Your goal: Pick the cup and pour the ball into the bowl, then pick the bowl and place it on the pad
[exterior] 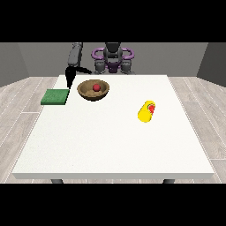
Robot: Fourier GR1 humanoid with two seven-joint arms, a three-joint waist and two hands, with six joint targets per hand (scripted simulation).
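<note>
Ball (96, 87) already in bowl (93, 90); yellow cup (146, 111) on its side, well apart. Hand at view's left (69, 76) hanging just beside bowl's rim, between bowl and green pad (55, 96); finger state cannot be told. Next, probably: grasp near rim, lift level, short carry onto pad.

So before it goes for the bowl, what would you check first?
1. Ball in the wooden bowl: ok.
2. Bowl upright on the table: ok.
3. Green pad bare on top: ok.
4. Yellow cup lying on its side, away from the bowl: ok, though something red shows on its side; cannot tell what.
5. Hand at the view's left hangs between pad and bowl, touching neither: ok.
6. Its fingers open: cannot tell.
</note>
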